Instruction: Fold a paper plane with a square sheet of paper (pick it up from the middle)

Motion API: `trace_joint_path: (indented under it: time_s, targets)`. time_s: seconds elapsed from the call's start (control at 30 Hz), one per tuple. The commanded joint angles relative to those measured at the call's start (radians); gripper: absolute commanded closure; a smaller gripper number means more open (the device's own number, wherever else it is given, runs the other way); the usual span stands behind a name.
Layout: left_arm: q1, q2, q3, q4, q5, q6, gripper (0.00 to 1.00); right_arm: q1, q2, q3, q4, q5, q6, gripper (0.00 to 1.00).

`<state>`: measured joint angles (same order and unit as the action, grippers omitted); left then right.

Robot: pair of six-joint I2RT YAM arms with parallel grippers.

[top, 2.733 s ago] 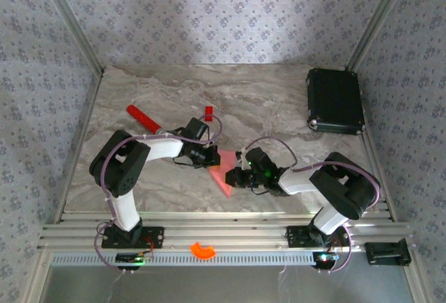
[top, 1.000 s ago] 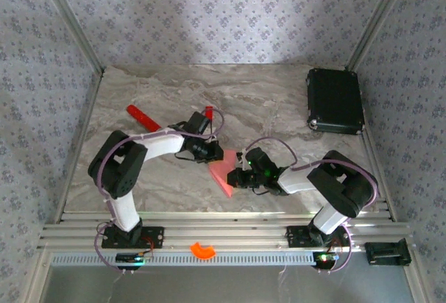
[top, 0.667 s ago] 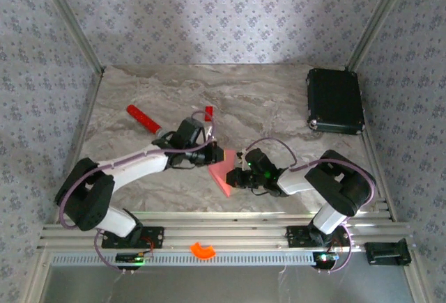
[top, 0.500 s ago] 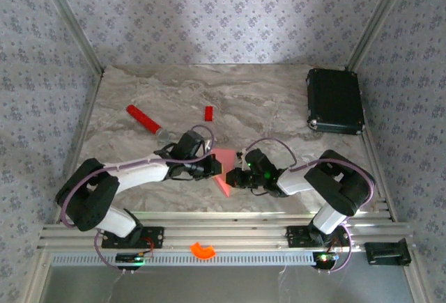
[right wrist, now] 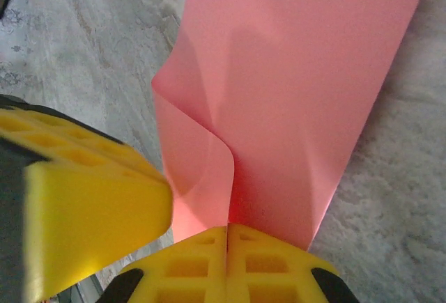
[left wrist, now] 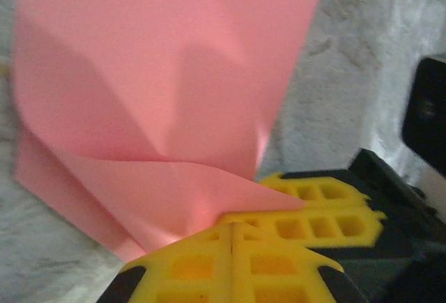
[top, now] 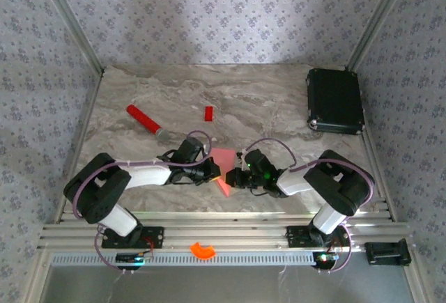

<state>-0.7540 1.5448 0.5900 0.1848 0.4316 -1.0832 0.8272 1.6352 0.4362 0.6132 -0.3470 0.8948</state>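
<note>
- While both my arms reach in low over the counter point(top: 265, 101), the partly folded sheet of paper point(top: 224, 167) curls up from it. It is well apart from the black case point(top: 335, 100), on the case's near-left side.
- My left end effector point(top: 214, 173) is pressed together at the sheet's edge, toward the end farthest from the black case. In the left wrist view a curled flap runs down to the fingertips. I judge it is pinching the paper, though that close view is blurred and I cannot tell how much is caught.
- My right end effector point(top: 233, 176) is pressed together too. In its wrist view the pink paper comes straight out from between the tips, so it is pinching the sheet. The two end effectors stand just beside each other.
- Done so far, as I read it: the sheet is no longer a plain square. It is narrower and tapers to a point at the end away from the black case, and one flap is doubled over along a soft fold.
- Left to do, by my judgement: that flap is rounded, not creased flat, and needs pressing down. I see no slim dart with a centre crease and wings yet, so roughly the middle of the folding.
- Beyond the sheet from me and to the left of the black case, the small red block point(top: 208, 113) and the red stick point(top: 143, 120) lie apart from the paper.
</note>
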Motion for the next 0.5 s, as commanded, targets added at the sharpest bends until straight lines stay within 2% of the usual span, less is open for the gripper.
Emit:
trace_joint_path:
  time_s: [0.0,0.2,0.37,0.47]
  targets:
    - [-0.006,0.026,-0.007,-0.096,-0.062,0.04,0.95,0.026,0.058,-0.019,-0.036,0.038,0.011,1.0]
    - [-0.004,-0.003,-0.006,-0.229,-0.126,0.095,0.96,0.028,0.062,-0.021,-0.035,0.038,0.014,1.0]
    - [-0.006,-0.083,0.093,-0.301,-0.109,0.139,0.94,0.029,0.062,-0.022,-0.035,0.043,0.016,1.0]
    - [-0.008,-0.083,0.132,-0.281,-0.075,0.144,0.93,0.029,0.064,-0.021,-0.033,0.046,0.019,0.99]
